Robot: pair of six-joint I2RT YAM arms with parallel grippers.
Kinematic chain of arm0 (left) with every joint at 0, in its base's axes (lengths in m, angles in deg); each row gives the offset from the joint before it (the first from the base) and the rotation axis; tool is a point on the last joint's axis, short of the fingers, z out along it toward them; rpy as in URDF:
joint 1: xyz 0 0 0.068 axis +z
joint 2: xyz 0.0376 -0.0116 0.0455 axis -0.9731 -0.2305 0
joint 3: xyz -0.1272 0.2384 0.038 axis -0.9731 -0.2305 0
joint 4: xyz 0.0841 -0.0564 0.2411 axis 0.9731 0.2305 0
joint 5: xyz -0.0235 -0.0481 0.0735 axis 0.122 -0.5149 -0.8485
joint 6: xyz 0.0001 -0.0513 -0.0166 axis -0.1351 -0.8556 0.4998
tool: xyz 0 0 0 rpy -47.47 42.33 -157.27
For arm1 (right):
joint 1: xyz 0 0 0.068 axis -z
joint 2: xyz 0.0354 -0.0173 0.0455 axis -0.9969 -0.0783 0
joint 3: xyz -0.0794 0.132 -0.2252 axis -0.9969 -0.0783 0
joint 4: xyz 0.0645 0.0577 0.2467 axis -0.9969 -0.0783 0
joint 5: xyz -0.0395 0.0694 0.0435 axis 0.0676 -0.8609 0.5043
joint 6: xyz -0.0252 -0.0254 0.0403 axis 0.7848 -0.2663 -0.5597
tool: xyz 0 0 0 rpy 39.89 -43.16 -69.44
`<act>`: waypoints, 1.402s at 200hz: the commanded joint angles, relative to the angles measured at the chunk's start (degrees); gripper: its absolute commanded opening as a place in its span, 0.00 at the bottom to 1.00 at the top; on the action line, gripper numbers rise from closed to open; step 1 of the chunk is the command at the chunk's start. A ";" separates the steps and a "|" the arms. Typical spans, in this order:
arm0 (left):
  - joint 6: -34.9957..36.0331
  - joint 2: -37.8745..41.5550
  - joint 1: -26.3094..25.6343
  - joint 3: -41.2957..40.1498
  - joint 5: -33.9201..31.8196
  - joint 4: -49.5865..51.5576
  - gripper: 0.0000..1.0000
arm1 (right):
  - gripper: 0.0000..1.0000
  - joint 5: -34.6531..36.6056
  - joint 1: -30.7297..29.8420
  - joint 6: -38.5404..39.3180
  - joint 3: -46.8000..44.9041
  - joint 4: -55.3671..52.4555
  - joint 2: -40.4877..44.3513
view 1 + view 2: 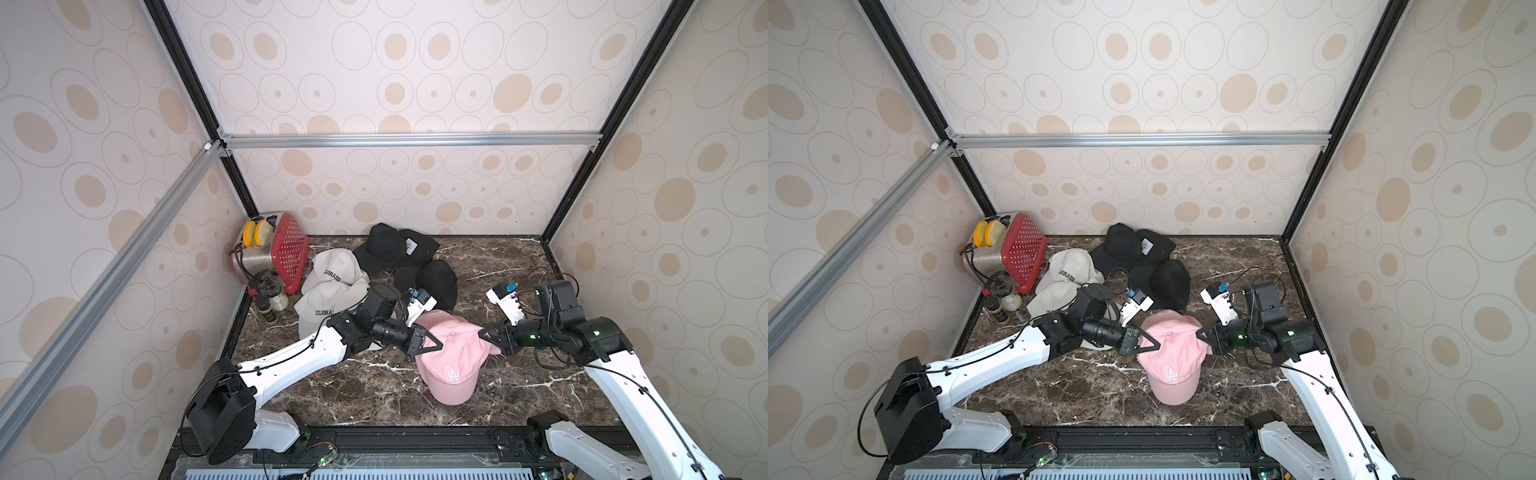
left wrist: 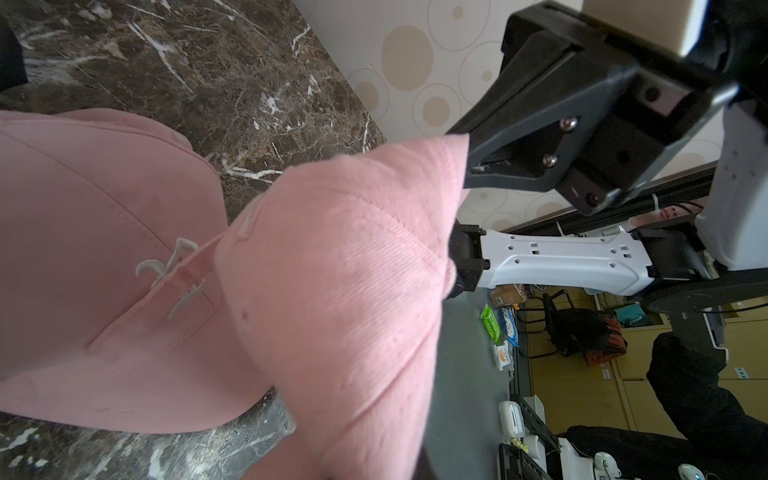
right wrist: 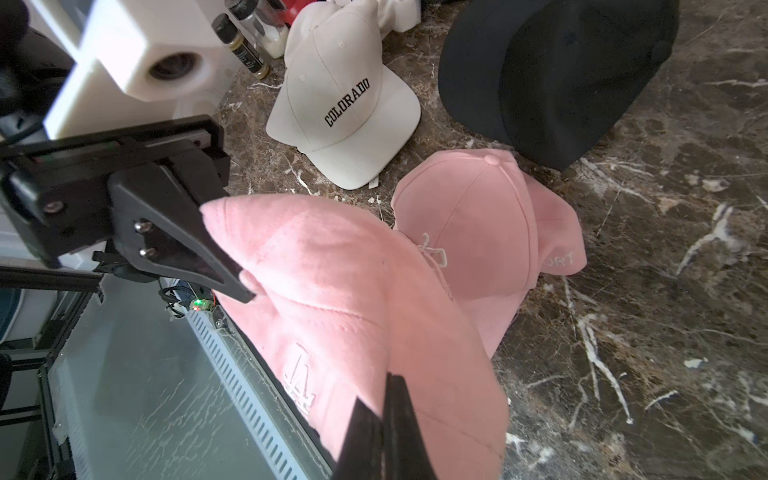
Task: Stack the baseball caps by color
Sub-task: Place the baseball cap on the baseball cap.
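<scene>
A pink cap with a white LA logo (image 1: 453, 361) hangs between both grippers. My left gripper (image 1: 437, 345) is shut on its left edge, and my right gripper (image 1: 483, 335) is shut on its right edge. Directly under it, a second pink cap (image 3: 490, 232) lies on the marble table, mostly hidden in both top views. Two white COLORADO caps (image 1: 332, 276) lie overlapped at the left; the right wrist view shows one (image 3: 345, 112). Black caps (image 1: 390, 247) are heaped at the back, one with a white patch (image 1: 410, 246), and another black cap (image 1: 438, 282) lies nearer.
A red and steel toaster (image 1: 274, 249) holding two yellow rounds stands in the back left corner. Small bottles (image 1: 272, 301) stand in front of it. Patterned walls close in the marble table (image 1: 353, 395) on three sides.
</scene>
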 commanded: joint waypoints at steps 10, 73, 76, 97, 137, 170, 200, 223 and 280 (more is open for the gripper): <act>-2.39 -3.44 0.13 1.22 -5.62 1.82 0.00 | 0.00 10.01 0.85 -1.40 -2.48 4.49 -3.88; -4.34 -8.65 0.38 2.83 -10.32 1.18 0.00 | 0.03 11.52 0.85 -0.69 -0.50 9.40 -14.34; -4.15 -8.89 0.43 3.11 -10.52 1.48 0.00 | 0.03 11.70 0.85 -0.83 -0.44 9.57 -14.60; -2.83 -10.78 0.56 4.94 -11.45 3.75 0.00 | 0.06 12.27 0.85 -1.13 -0.10 10.72 -16.42; -1.76 -13.36 1.81 6.35 -14.03 5.49 0.00 | 0.08 11.45 0.85 -1.76 0.19 13.00 -19.79; -0.82 -13.84 3.33 6.41 -16.00 5.91 0.15 | 0.10 11.29 0.85 -2.84 -0.03 15.98 -21.89; 2.04 -16.47 4.22 8.84 -16.77 7.79 0.23 | 0.11 16.25 0.85 -3.36 0.17 17.29 -25.07; 3.16 -18.42 5.13 10.84 -17.48 7.97 0.18 | 0.14 16.92 0.87 -4.30 -0.38 20.80 -26.74; 5.78 -24.28 6.15 16.64 -20.15 10.61 0.36 | 0.39 22.71 0.93 -5.41 -0.15 25.60 -30.67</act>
